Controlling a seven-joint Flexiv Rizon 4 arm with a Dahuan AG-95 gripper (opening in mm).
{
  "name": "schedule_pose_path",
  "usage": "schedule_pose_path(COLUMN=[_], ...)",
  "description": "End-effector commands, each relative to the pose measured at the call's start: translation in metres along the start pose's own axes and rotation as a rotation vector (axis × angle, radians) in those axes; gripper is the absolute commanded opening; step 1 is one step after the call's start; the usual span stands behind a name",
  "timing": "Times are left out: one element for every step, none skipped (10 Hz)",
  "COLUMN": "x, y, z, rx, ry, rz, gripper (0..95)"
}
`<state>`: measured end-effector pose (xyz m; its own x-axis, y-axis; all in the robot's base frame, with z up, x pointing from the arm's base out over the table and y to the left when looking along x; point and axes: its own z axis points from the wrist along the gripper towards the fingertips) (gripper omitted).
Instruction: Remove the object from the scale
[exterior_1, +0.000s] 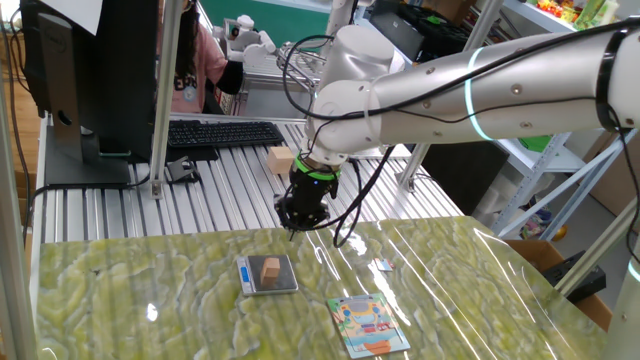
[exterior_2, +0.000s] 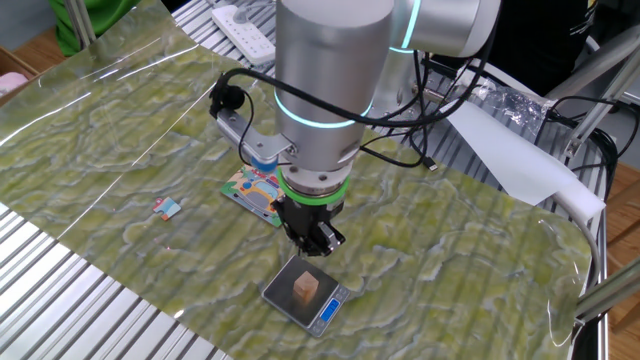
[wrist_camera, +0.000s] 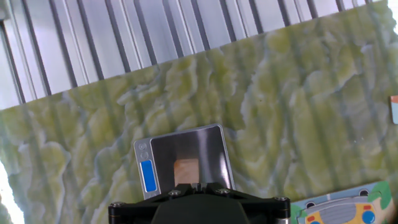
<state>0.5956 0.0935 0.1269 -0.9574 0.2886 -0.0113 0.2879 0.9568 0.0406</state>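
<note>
The small tan-brown wooden cube (exterior_1: 269, 268) sits on the grey platform of the pocket scale (exterior_1: 284, 276) on the green marbled mat. My gripper (exterior_1: 292, 232) hangs above and just behind the scale, clear of the cube, with its fingers closed together and nothing between them. In the other fixed view the gripper (exterior_2: 312, 250) is a short way above the cube (exterior_2: 306, 289) and scale (exterior_2: 281, 291). In the hand view the cube (wrist_camera: 186, 171) lies on the scale (wrist_camera: 199, 146) just ahead of the gripper (wrist_camera: 194, 185).
A colourful picture card (exterior_1: 368, 325) lies on the mat right of the scale. A small scrap (exterior_1: 385, 265) lies farther back. A larger pale wooden block (exterior_1: 281, 160), a keyboard (exterior_1: 220, 132) and a monitor (exterior_1: 80, 70) stand on the ribbed metal table behind.
</note>
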Motion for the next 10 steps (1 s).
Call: schedule_pose_path(x=[0.0017, 0.0017, 0.0017, 0.0017, 0.0017, 0.0017, 0.0017, 0.0017, 0.0017, 0.0017], y=[-0.0003, -0.0003, -0.0003, -0.0003, -0.0003, -0.0003, -0.0003, -0.0003, -0.0003, -0.0003], z=[-0.0011, -0.0011, -0.0011, -0.0011, -0.0011, -0.0011, -0.0011, -0.0011, -0.0011, -0.0011], rx=[-0.003, -0.001, 0.003, 0.002, 0.001, 0.008, 0.013, 0.01, 0.011, 0.012], ry=[-0.007, -0.009, -0.014, -0.014, -0.019, -0.022, -0.006, 0.0, -0.001, -0.004], rz=[0.011, 0.004, 0.005, 0.014, 0.014, 0.001, -0.023, -0.031, -0.049, -0.093], gripper=[0.0, 0.0, 0.0, 0.0, 0.0, 0.0, 0.0, 0.0, 0.0, 0.0])
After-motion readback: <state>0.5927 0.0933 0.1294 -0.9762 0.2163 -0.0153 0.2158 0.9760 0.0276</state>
